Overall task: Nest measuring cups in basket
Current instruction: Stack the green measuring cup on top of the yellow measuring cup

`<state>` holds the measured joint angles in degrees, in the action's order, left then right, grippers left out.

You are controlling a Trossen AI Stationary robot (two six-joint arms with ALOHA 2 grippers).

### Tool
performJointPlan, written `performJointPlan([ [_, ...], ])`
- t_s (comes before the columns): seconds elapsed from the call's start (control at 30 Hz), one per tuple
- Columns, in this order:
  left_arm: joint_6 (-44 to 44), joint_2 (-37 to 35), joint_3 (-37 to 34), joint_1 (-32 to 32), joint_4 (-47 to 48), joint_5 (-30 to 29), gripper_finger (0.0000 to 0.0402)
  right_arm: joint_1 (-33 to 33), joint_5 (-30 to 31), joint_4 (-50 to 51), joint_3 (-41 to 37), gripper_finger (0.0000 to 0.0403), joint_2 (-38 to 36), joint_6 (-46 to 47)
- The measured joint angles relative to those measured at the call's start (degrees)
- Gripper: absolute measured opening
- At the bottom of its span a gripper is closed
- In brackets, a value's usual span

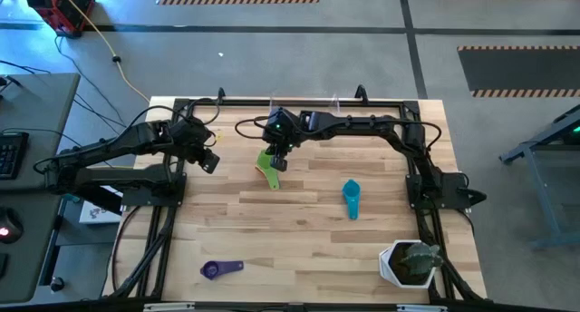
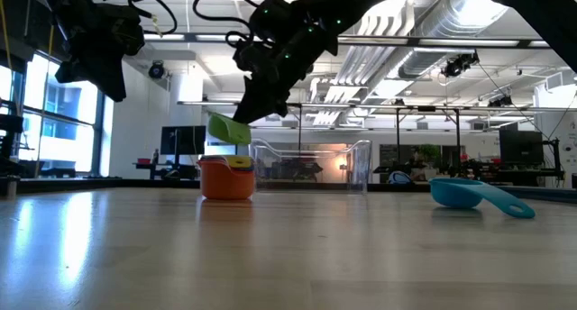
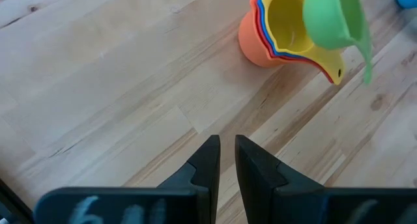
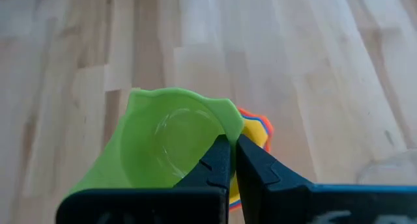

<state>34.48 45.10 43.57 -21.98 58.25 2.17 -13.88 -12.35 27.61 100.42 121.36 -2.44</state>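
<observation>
A stack of nested measuring cups (image 3: 277,28), orange outermost with yellow innermost, stands on its base on the wooden table. A green cup (image 4: 163,142) hangs just above the stack (image 2: 225,177), with my right gripper (image 4: 232,140) shut on it. A teal cup (image 1: 352,199) lies right of centre and a purple cup (image 1: 220,269) near the front edge. The clear basket (image 2: 311,164) stands at the far edge. My left gripper (image 3: 227,142) hovers left of the stack, its fingers a narrow gap apart and holding nothing. My right gripper pinches the green cup's rim (image 4: 225,126) between its two fingers, one finger inside the bowl and one outside. The fingers slant down from the table's right and far side. The cup is lifted clear and tilted, its handle (image 3: 365,55) tipped up, over the stack.
A white plant pot (image 1: 410,262) stands at the near right corner. The black frame rails (image 1: 163,230) run along the table's left and right sides. Bare wood lies between the stack and the teal and purple cups.
</observation>
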Motion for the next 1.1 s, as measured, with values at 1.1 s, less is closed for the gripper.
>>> performJointPlan([
  [1.1, 1.9, 0.0, 0.0, 0.0, -0.3, 0.0, 0.0037, -0.2, -0.1, 0.0, 0.0, 0.0022, 2.3, -0.5],
])
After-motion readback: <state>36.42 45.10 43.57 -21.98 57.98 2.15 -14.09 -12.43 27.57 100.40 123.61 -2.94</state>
